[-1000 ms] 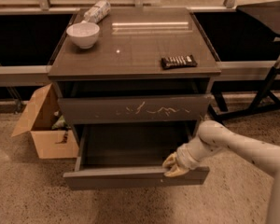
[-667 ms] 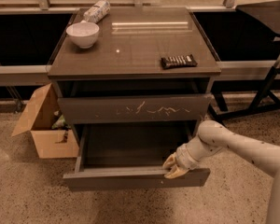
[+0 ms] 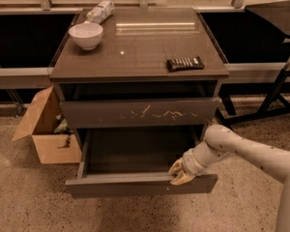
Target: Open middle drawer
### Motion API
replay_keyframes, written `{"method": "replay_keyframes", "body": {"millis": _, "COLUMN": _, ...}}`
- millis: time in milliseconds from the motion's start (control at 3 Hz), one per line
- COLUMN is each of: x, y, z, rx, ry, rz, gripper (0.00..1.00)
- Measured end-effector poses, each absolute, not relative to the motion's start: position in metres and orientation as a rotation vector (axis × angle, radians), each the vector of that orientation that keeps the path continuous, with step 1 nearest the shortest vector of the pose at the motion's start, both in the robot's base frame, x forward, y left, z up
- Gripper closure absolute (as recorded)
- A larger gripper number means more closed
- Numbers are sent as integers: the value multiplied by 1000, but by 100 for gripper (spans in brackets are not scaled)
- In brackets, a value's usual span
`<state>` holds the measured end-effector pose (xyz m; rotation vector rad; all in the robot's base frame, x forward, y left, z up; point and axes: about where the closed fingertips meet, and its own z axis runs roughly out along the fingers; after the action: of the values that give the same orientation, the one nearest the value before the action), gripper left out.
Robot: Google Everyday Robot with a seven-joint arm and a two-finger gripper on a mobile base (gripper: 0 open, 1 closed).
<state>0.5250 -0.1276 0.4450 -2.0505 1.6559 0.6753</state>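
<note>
The grey-brown cabinet (image 3: 135, 52) is standing in front of me on the speckled floor (image 3: 29, 197), and the middle drawer (image 3: 135, 183) is sitting pulled well out from it, its plain flat front jutting toward me and its dark inside lying open to view. Just above it, the taller drawer front with white scratch marks (image 3: 140, 112) is sitting flush with the cabinet.

The robot's pale arm (image 3: 251, 151) is reaching in from the right, bending down toward the drawer. The gripper (image 3: 180, 173) is resting on the top edge of the middle drawer's front, toward its right end, touching it. From where I am standing I cannot tell whether it is clasping that edge or only lying against it.

On the cabinet top, a white bowl (image 3: 85, 35) is sitting near the back left corner, with a pale bottle-like item (image 3: 99, 11) lying on its side just behind it. A dark-wrapped snack bar (image 3: 184, 63) is lying toward the right edge, well apart from the bowl.

On the floor to the left of the cabinet, a cardboard box (image 3: 46, 134) is standing with its flaps open. To the right, the black legs of a stand (image 3: 275, 98) are spreading across the floor.
</note>
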Motion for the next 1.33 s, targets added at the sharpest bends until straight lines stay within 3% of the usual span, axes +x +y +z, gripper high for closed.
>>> {"method": "replay_keyframes", "body": {"millis": 667, "x": 525, "y": -128, "z": 445, "rx": -2051, "ry": 1656, "rz": 675, "gripper": 11}}
{"method": "replay_keyframes", "body": {"millis": 1000, "x": 525, "y": -127, "z": 445, "rx": -2051, "ry": 1656, "rz": 676, "gripper": 0}}
{"method": "replay_keyframes", "body": {"millis": 1333, "x": 517, "y": -123, "z": 438, "rx": -2057, "ry": 1649, "rz": 700, "gripper": 0}}
